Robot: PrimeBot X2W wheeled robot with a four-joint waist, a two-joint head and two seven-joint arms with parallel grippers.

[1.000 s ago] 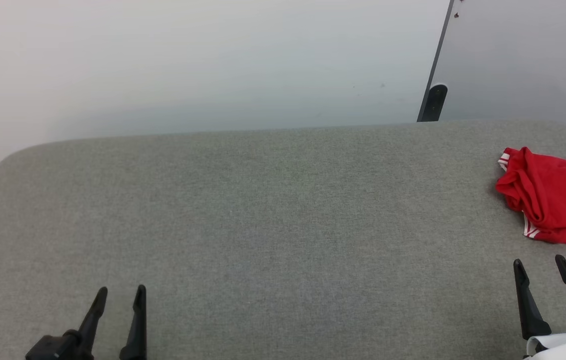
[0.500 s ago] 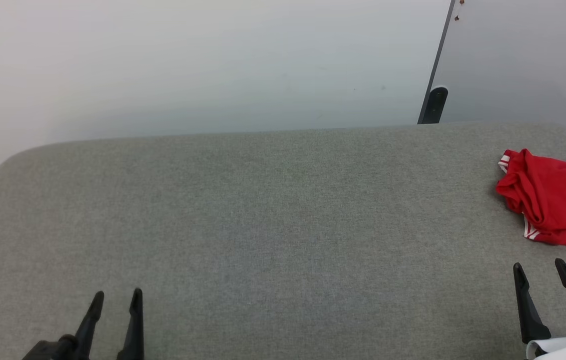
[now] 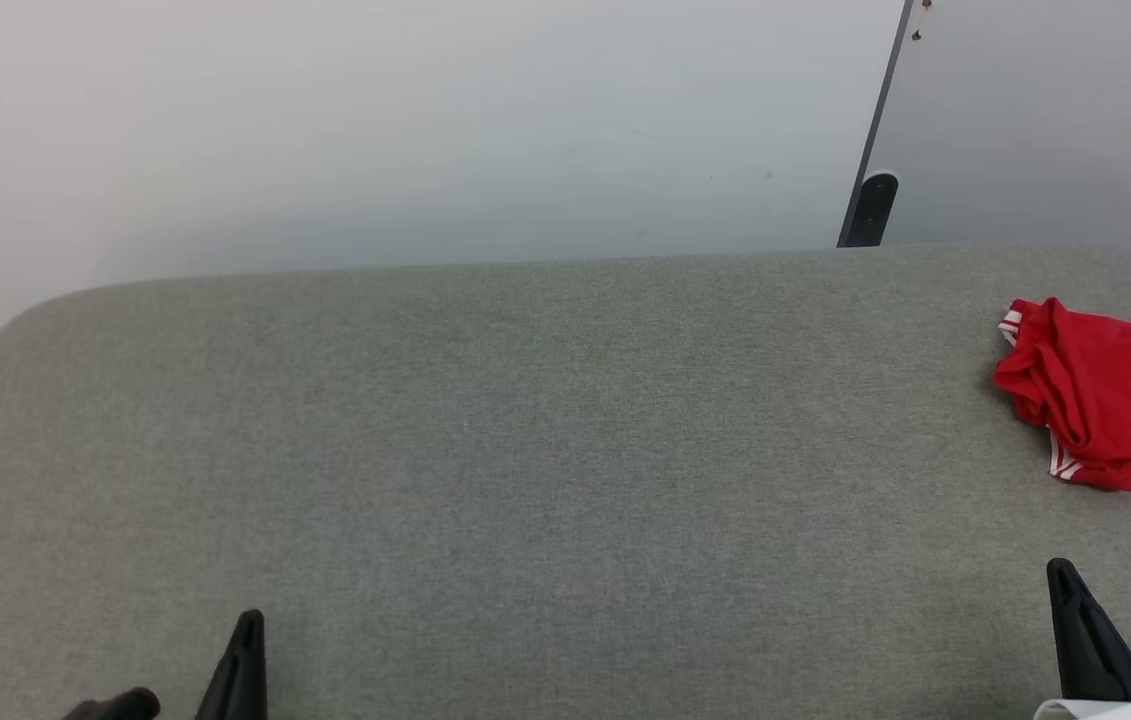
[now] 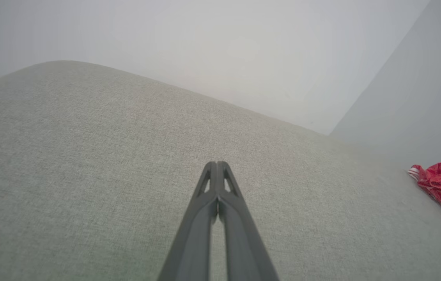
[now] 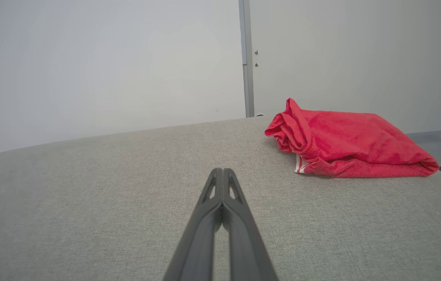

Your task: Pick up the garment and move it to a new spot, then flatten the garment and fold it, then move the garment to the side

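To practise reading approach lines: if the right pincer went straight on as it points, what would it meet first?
Likely the white wall behind the table; the garment lies to the right of the right pincer, off its line. Depth is unclear.

Long black slotted fingers (image 4: 201, 226), white forearm (image 3: 1105, 711)

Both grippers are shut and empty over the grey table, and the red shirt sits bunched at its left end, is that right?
No: the shirt sits bunched at the right end of the table, as the head view shows. The rest holds: the left gripper and the right gripper are shut and empty.
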